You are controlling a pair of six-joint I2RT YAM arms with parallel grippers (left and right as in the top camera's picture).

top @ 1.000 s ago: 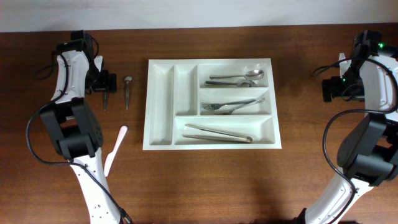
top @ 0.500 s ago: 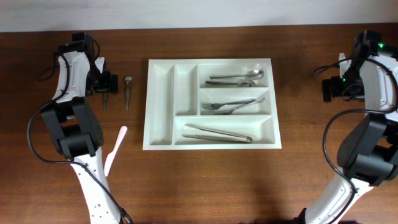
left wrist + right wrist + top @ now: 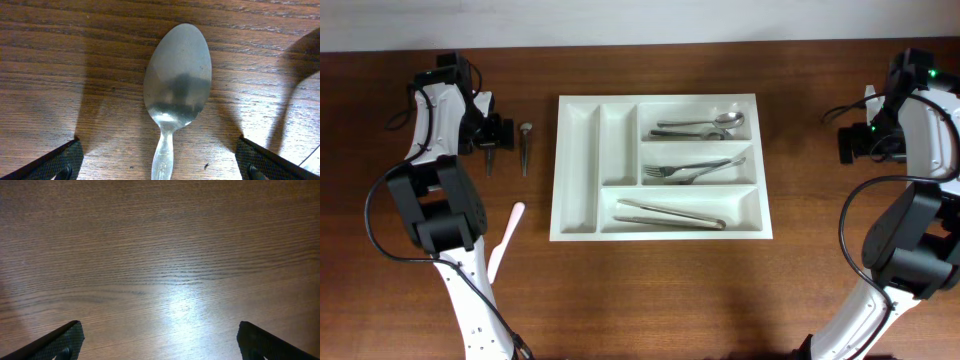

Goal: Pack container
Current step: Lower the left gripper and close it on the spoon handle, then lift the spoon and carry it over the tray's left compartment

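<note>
1. The container, a large white tray with compartments, lies flat at the middle of the brown wooden worktop, between the two arms and touched by neither.
2. Its two narrow upright compartments are on the left, and three long ones are stacked on the right.
3. The far long compartment holds metal spoons and the middle one holds forks. The near one, which is the widest, holds long metal pieces whose kind cannot be told.
4. The left hand hangs over the worktop at the far left, well apart from the container. Its fingers are spread wide and grasp nothing.
5. In the left wrist view a metal spoon lies on the wood, its handle running toward the camera. It sits midway between the two black fingertips, which stand clear of it on either side.
6. From overhead, a thin dark shaft pokes out on the near side of the left hand. Just right of it lies a second slim utensil with a round head, between the hand and the container.
7. A pale pink utensil lies slanted on the worktop nearer the left arm's base.
8. The right hand is at the far right, well apart from the container. It is released, and its wrist view shows only bare wood grain between the parted tips.
</note>
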